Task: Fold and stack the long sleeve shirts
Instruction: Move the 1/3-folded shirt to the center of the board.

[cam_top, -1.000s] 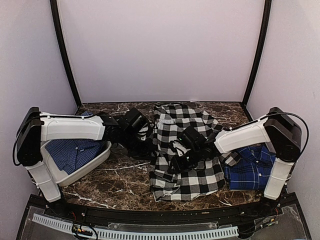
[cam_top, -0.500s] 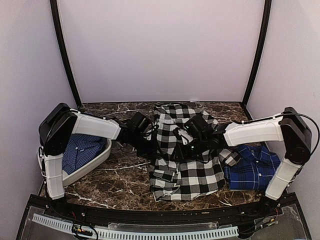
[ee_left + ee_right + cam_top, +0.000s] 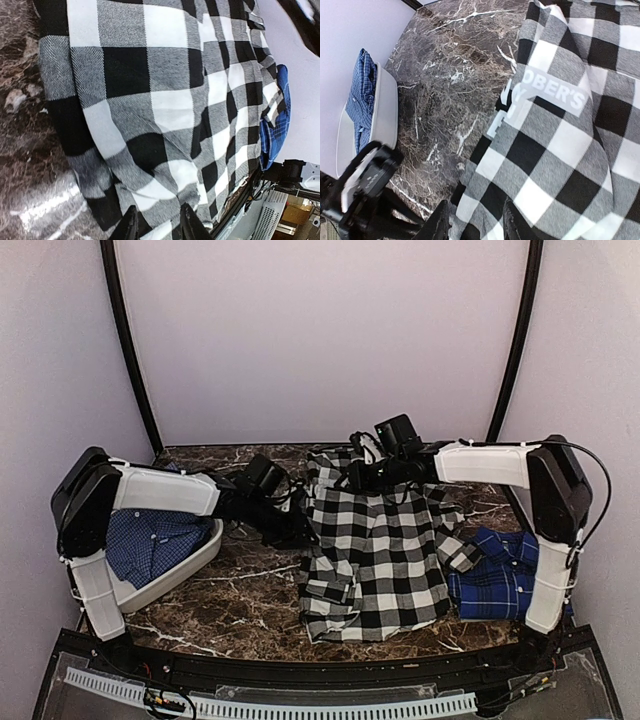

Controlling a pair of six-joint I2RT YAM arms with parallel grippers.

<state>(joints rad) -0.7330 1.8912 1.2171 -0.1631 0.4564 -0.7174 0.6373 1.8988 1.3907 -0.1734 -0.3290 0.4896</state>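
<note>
Black-and-white checked shirt point(image 3: 375, 560) lies mid worktop point(image 3: 250, 585). L gripper point(image 3: 157, 227) hovers empty over its left edge, R gripper point(image 3: 475, 222) hovers empty over its far part. Blue plaid shirt point(image 3: 505, 570) sits by the worktop's right edge.

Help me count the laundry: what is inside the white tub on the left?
A blue fine-checked garment fills the white tub; the left arm crosses over its far part, and anything beneath the cloth is hidden.

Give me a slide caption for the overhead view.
Left gripper and right gripper hover empty over the checked shirt on the table.
</note>
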